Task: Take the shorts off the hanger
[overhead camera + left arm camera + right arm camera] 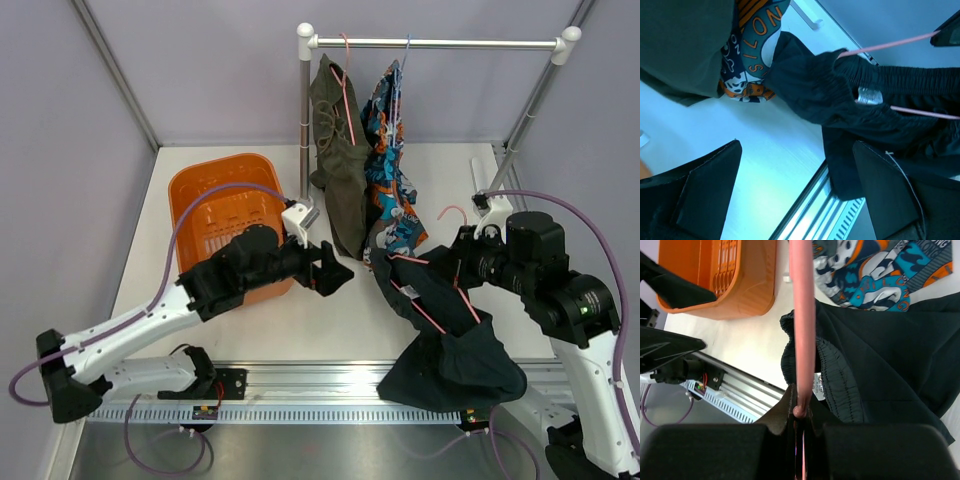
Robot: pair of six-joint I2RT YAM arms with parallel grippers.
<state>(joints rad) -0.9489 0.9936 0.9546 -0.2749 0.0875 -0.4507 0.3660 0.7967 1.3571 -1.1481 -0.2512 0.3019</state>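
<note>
Right pincer pinched tight on pink hanger | black shorts draped on it, hanging in the air by the right arm | left pincer wide open, empty, aimed at waistband | imo grab that deep, slide it off sideways, right holding steady

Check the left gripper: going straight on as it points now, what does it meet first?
Probably the black shorts on the pink hanger held by the right gripper: the open jaws of the left gripper frame their waistband. Depth is unclear.
</note>
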